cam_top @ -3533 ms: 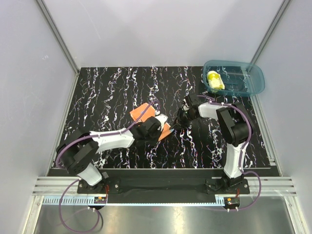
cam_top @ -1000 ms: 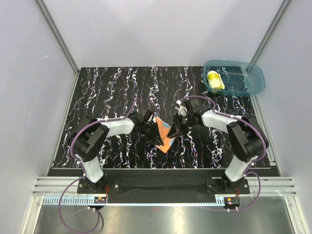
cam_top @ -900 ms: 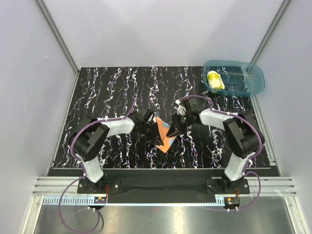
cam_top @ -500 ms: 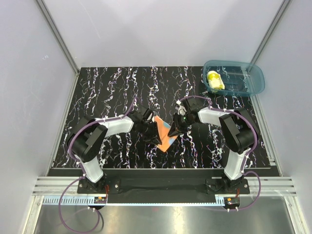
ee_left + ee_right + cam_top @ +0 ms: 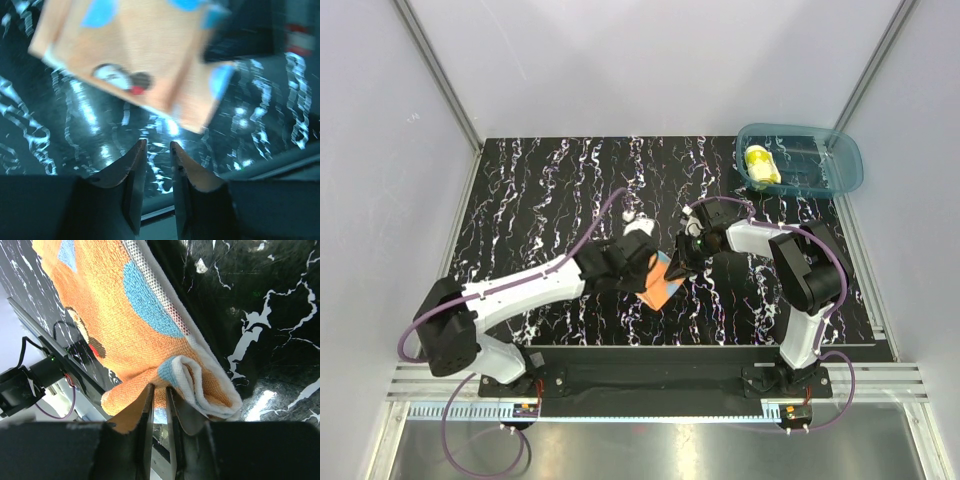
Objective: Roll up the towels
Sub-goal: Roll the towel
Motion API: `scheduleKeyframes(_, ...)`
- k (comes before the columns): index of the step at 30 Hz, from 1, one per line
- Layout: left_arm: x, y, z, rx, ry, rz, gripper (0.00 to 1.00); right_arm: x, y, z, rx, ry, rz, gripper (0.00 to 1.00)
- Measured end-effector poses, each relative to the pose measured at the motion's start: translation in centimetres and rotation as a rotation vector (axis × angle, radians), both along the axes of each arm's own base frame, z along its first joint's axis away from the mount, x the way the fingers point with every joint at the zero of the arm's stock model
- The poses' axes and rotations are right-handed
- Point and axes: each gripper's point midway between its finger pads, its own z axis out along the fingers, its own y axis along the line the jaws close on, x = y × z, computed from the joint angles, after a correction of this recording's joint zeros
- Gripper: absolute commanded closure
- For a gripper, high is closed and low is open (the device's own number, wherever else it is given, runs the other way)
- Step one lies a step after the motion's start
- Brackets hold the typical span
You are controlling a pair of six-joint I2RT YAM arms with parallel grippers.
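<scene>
1. Counter (image 5: 540, 200): black marble-look top w/ white veining. It carries everything; both arms reach in from the near edge toward ctr.
2. Teal bin (image 5: 828, 168): translucent plastic, at the far right corner of the counter, well apart from both arm tips.
3. Orange towel (image 5: 662, 287): on the counter at ctr-front, btwn the two tools.
   - Terry cloth, orange w/ light-blue patches.
   - White dotted band along one edge.
   - Small black/white face-like mark w/ a red spot.
   - Folded over, w/ one edge curled into a loose, fat lip.
   - Lying flat or partly lifted: can't tell.
4. Yellow towel (image 5: 761, 165): inside the bin at its left end, bunched into a small lump. Bright yellow w/ pale markings.
5. Right tool (image 5: 158, 392): fingers (image 5: 145, 415) nearly together, pinching the orange towel's curled edge at the tips, w/ cloth btwn them.
6. Left tool (image 5: 156, 150): its fingers stand a narrow gap apart w/ nothing btwn them. The tips sit just short of the orange towel's edge, which is blurred in the wrist view.
</scene>
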Motion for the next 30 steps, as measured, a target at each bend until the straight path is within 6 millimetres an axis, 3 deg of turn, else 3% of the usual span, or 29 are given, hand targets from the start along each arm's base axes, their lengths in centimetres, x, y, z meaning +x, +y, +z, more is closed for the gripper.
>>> scheduleKeyframes(7,-2.0,-4.9,1.6,0.008,-0.178,-0.204,0.6,0.1,-0.1,0.0,-0.012,0.004,-0.005,0.78)
scheduleKeyframes(13,-1.9,-7.4,-0.3,0.035,-0.218,-0.293,0.5,0.1,-0.3,0.0,-0.033,0.006,-0.007,0.78)
scheduleKeyframes(20,-1.5,-7.6,-5.0,0.148,-0.185,-0.356,0.49,0.2,-0.6,0.0,-0.047,0.005,-0.002,0.78)
scheduleKeyframes(30,-1.5,-7.2,-7.6,0.199,-0.175,-0.382,0.45,0.3,-0.8,0.2,-0.072,-0.004,0.016,0.78)
